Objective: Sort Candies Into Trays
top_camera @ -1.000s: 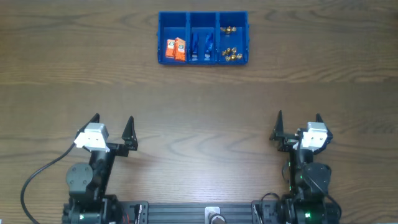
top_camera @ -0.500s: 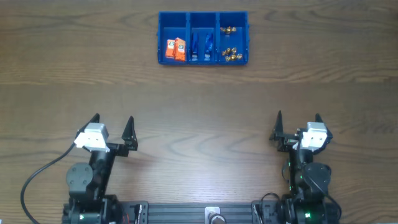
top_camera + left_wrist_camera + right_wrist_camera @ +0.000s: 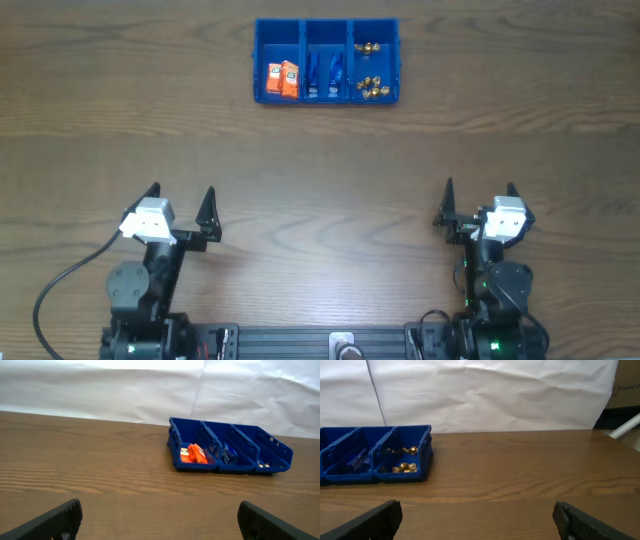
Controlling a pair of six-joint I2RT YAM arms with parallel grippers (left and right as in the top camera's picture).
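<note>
Wooden table (image 3: 320, 160): blue tray (image 3: 258, 60) (candies (image 3: 283, 78) inside) lies far beyond left gripper (image 3: 182, 190) and right gripper (image 3: 480, 186), both parted.

Glossy blue plastic tray (image 3: 327, 24), wood-grain table (image 3: 320, 150)

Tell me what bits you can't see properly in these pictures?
- Blue candies: top view, too small, and blue like the tray, to count.
- Gold candies: left wrist view, mostly hidden behind the tray's walls.
- Orange candies: right wrist view, their compartment is cut off by the picture's edge.
- Left pincer, right pincer: own wrist views, fingers cut off by the bottom edge.
</note>
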